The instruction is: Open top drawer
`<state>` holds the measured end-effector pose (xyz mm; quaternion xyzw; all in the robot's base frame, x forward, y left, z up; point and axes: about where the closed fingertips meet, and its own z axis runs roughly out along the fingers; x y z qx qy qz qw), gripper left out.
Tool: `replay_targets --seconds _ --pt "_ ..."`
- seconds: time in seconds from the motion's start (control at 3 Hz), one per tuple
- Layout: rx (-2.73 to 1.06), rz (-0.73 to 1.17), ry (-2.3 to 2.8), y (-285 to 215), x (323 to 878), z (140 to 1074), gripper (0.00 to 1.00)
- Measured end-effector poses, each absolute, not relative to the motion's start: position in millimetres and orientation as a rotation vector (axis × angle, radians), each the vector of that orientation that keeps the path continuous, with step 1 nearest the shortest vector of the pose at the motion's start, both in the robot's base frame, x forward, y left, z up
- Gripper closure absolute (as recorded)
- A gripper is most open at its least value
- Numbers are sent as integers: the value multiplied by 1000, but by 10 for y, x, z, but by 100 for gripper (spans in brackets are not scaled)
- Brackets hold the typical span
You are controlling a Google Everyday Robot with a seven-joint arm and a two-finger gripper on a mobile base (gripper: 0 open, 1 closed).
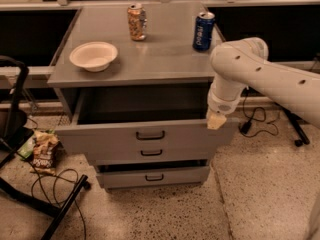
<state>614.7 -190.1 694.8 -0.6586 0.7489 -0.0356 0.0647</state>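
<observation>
The top drawer of the grey cabinet stands pulled out toward me, its dark inside showing behind the front panel with a small black bar handle. My gripper hangs from the white arm at the drawer's right front corner, at the top edge of the panel. Two shorter drawers sit below it: the middle one and the bottom one, which stands slightly out.
On the cabinet top stand a white bowl, an orange can and a blue can. A snack bag, cables and a black stand lie on the floor at left. Cables and a chair base are at right.
</observation>
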Motion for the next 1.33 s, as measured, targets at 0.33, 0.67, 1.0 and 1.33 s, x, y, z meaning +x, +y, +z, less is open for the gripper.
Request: replay_targets --seconds 0.33,0.67,1.0,1.33 --pt "-1967 -59 2301 -1900 5943 6984 100" --pt "-1967 -58 2301 -1901 5940 6990 100" --pt "-1968 -33 2340 -2007 5698 7016 100" --pt "-1971 -14 2361 -2048 5569 7026 100"
